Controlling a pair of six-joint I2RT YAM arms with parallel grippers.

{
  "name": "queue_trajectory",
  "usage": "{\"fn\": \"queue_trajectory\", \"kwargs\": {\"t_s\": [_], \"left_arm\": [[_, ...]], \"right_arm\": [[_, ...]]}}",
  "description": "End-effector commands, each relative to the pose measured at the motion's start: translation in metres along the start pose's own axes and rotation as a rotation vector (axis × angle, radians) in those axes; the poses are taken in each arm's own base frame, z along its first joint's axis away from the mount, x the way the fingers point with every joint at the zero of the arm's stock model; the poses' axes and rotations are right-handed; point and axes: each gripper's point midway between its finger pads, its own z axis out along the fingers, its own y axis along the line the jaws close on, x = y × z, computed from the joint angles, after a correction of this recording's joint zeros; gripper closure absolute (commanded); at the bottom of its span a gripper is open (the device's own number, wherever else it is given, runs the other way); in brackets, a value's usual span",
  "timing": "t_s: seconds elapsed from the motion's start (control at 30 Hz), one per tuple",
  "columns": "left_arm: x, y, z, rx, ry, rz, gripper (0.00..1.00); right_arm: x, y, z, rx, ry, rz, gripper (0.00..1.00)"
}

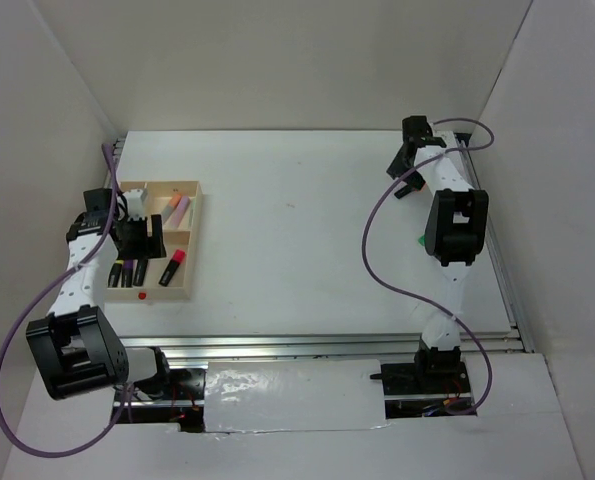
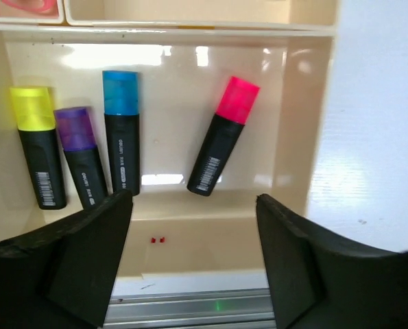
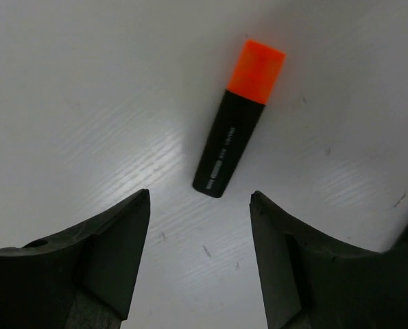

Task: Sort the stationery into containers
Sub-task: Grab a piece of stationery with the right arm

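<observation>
Well, your table (image 1: 297,230) is nearly bare of stationery, so I'd judge the sort far along. Your plastic tray (image 1: 198,222) sits under the left gripper (image 2: 193,202), whose fingers stand wide with nothing between them. Just beyond those fingertips, four black-bodied markers lie flat in one compartment. The yellow-capped marker (image 2: 38,147) is out past the left finger. Next to it come the purple-capped marker (image 2: 82,157) and the blue-capped marker (image 2: 121,133). The pink-capped marker (image 2: 224,137) lies tilted, ahead of the gap toward the right finger. Two pastel markers (image 1: 177,210) lie in a compartment farther beyond. So at least six look sorted.

Your right gripper (image 3: 200,205) hangs open and empty too. The orange-capped marker (image 3: 234,140) lies on the table just ahead of its gap, base nearest the fingertips, cap pointing away, not yet picked up. That one is clearly left. A green speck (image 1: 420,240) beside the right arm may be another, but it's too hidden to tell.
</observation>
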Motion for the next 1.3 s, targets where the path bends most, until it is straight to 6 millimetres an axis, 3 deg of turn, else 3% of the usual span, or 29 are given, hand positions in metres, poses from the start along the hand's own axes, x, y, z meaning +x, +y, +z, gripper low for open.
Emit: {"fn": "queue_trajectory", "kwargs": {"t_s": [0.0,0.03,0.47,0.53,0.67,0.83,0.87,1.23,1.27], "left_arm": [[-0.014,-0.018,-0.017,0.065,-0.068,-0.004,0.14],[-0.016,-0.02,-0.021,0.073,-0.081,0.003,0.01],[-0.022,-0.029,-0.018,0.103,-0.076,0.004,0.01],[-0.021,-0.027,-0.018,0.094,-0.071,0.003,0.01],[-0.021,-0.025,-0.018,0.09,-0.069,0.0,0.01],[-0.02,-0.022,-0.016,0.084,-0.06,-0.007,0.01],[-0.02,-0.022,-0.015,0.084,-0.055,-0.013,0.01],[-0.017,-0.009,-0.012,0.076,-0.024,-0.047,0.01],[-0.016,-0.007,-0.011,0.076,-0.02,-0.047,0.01]], "right_arm": [[-0.001,-0.03,0.01,0.09,0.033,0.112,0.34],[0.0,-0.03,0.012,0.088,0.037,0.124,0.34],[0.0,-0.03,0.027,0.089,0.069,0.106,0.32],[0.005,-0.027,0.03,0.078,0.086,0.079,0.32],[-0.004,-0.016,0.023,0.069,0.051,-0.009,0.35],[-0.011,-0.028,0.028,0.174,-0.011,-0.142,0.34],[-0.006,-0.015,0.024,0.163,-0.019,-0.176,0.34],[0.024,-0.042,0.058,0.235,0.082,-0.298,0.3],[0.019,-0.057,0.063,0.248,0.097,-0.272,0.3]]}}
